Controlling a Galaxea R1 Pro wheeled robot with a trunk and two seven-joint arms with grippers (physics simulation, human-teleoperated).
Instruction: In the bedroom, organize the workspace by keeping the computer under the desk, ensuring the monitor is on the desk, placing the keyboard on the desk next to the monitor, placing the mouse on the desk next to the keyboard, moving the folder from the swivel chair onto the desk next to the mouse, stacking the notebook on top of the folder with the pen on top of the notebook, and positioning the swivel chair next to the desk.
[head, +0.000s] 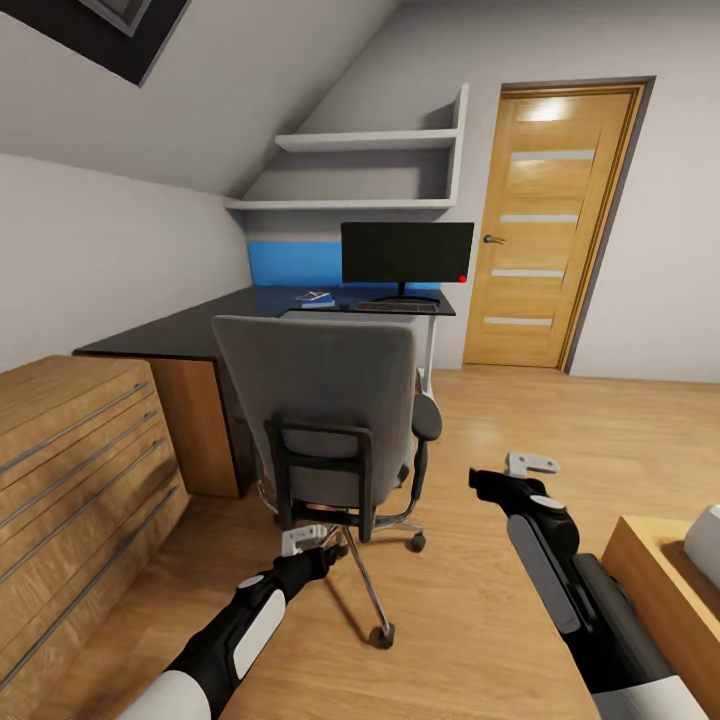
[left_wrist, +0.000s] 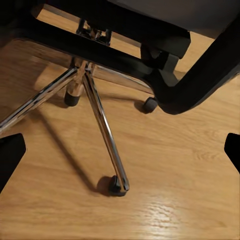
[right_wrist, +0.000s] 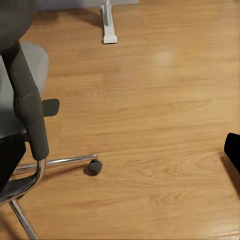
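Head view, room: sloped grey ceiling, light wood floor (head: 520, 470), oak door with frosted strips (head: 545, 230), white wall shelves (head: 370, 140).
Counter: long glossy black L-shaped counter (head: 180, 335) with a blue back panel, against the far wall.
Chair: grey upholstered swivel chair with black frame and chrome star base (head: 320, 400), just in front of the counter, its back toward the camera.
Monitor: wide black-screened monitor (head: 407, 252) upright on the counter.
Keyboard: slim dark keyboard (head: 395, 307) just before the monitor's stand.
Folder stack: bright blue folder (head: 316, 298) on the counter beside the keyboard (something pale lies on it, too small to tell).
Left end effector (head: 318, 545): near the chair base, fingers spread, empty.
Right end effector (head: 500, 478): over bare floor, fingers spread, empty.
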